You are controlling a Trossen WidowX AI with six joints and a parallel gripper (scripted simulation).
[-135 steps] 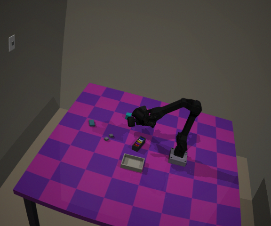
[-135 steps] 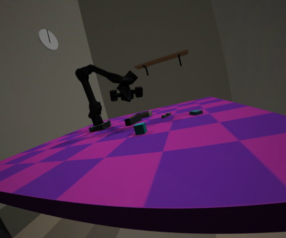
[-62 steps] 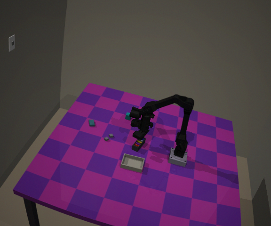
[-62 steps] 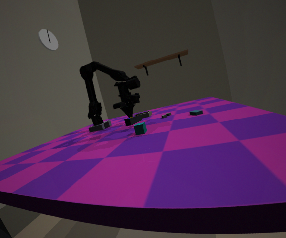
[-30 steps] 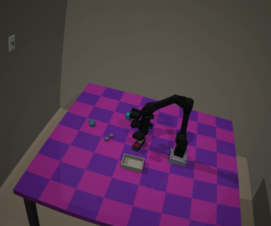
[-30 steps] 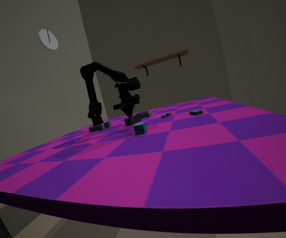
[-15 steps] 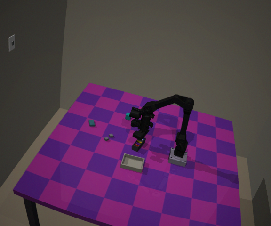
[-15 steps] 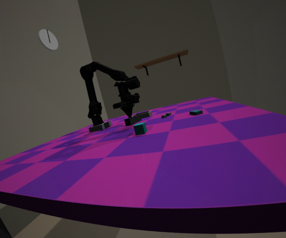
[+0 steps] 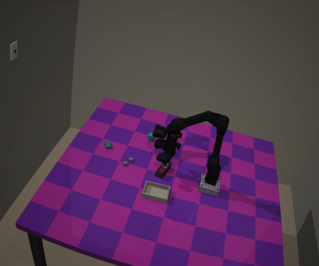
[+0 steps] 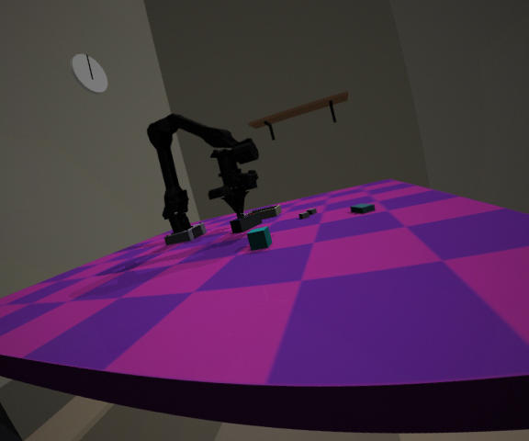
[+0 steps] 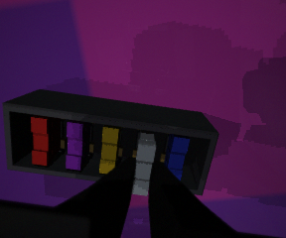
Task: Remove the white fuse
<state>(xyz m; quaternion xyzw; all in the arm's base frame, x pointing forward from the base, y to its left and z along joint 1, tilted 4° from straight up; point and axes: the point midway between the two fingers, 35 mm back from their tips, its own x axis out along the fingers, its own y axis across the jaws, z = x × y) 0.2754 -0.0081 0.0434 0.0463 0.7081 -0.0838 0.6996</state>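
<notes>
In the wrist view the black fuse block holds a row of fuses: red, purple, yellow, white and blue. My gripper is shut on the white fuse, one dark finger on each side of it, and the fuse stands a little higher than its neighbours. The block lies on the checkered table. The grey tray stands just beyond the block's red end, empty as far as I can see.
A teal cube stands near the arm. A flat teal block and two small grey blocks lie farther out. The arm's base is mounted on the table beside the block.
</notes>
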